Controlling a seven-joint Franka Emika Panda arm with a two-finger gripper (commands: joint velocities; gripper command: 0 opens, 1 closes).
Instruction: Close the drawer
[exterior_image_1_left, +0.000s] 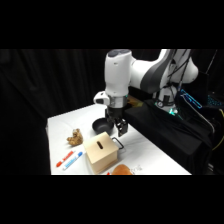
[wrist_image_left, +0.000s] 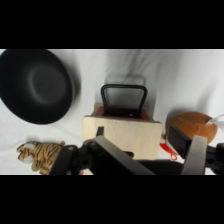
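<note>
While the two-finger gripper (wrist_image_left: 150, 155) hangs spread and empty, the light-wood drawer (wrist_image_left: 123, 111) (wire handle at 12 o'clock) barely protrudes — an off-centre push could skid the tan wooden box (wrist_image_left: 122, 135).

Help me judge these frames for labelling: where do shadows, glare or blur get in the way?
Side view: background is black, only the table is lit; the box looks soft-edged. Wrist view: the white table glares, the wire handle casts a faint shadow beyond it, and the hand is blurred.
</note>
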